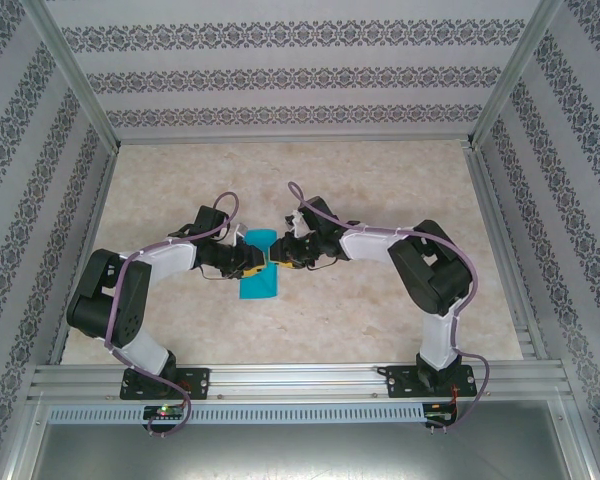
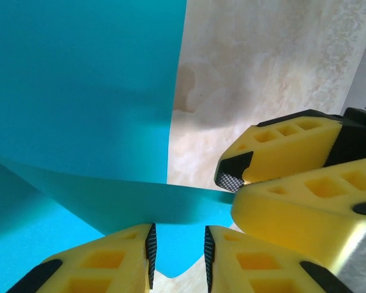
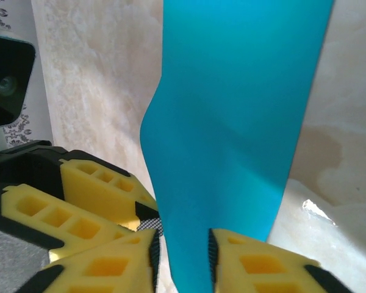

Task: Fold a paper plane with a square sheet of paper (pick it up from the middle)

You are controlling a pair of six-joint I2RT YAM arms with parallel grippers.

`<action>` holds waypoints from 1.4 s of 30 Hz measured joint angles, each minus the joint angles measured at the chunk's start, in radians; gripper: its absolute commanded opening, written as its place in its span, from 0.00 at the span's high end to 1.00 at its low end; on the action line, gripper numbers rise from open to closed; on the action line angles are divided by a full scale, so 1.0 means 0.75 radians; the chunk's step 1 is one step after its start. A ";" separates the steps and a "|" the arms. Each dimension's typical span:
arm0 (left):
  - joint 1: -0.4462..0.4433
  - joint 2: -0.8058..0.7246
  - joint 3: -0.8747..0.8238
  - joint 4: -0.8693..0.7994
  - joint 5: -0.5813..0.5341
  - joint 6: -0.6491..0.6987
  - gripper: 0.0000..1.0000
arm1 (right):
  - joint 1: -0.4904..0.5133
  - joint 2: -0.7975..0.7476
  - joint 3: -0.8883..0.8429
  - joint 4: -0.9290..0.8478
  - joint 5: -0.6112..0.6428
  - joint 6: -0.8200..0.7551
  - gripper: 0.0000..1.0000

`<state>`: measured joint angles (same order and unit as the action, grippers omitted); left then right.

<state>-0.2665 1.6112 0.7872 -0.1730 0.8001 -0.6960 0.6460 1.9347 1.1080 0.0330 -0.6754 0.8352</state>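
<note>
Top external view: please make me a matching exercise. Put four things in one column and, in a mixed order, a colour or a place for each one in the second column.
Things:
1. sheet of paper
2. left hand
3. right hand
4. table

Colour or place:
A. at the right side of the paper
B. pale marbled beige
C. teal-blue
D. at the left side of the paper

Right pairs: 1-C, 2-D, 3-A, 4-B.

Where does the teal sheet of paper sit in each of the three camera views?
Top external: paper mid-picture, between left gripper and right gripper.
Left wrist: paper fills the upper left.
Right wrist: paper, a tall band down the centre.
Shared landmark: the beige marbled table.
</note>
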 measured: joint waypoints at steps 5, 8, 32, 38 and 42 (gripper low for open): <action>0.001 0.000 0.000 -0.002 -0.008 -0.001 0.77 | 0.000 0.032 0.020 -0.016 -0.005 -0.014 0.94; 0.001 -0.001 0.000 -0.002 -0.011 -0.003 0.79 | 0.000 0.040 0.032 -0.037 -0.003 -0.033 0.96; -0.021 0.101 0.011 0.007 0.045 -0.031 0.81 | 0.000 0.135 0.187 -0.233 0.001 -0.227 0.98; -0.025 0.113 0.026 0.006 0.045 -0.031 0.81 | 0.000 0.141 0.187 -0.254 0.002 -0.247 0.97; -0.030 0.123 0.030 0.006 0.045 -0.031 0.81 | 0.000 0.153 0.202 -0.272 0.005 -0.248 0.97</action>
<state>-0.2886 1.7031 0.8097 -0.1684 0.8341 -0.7193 0.6460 2.0495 1.2598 -0.1707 -0.6720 0.6495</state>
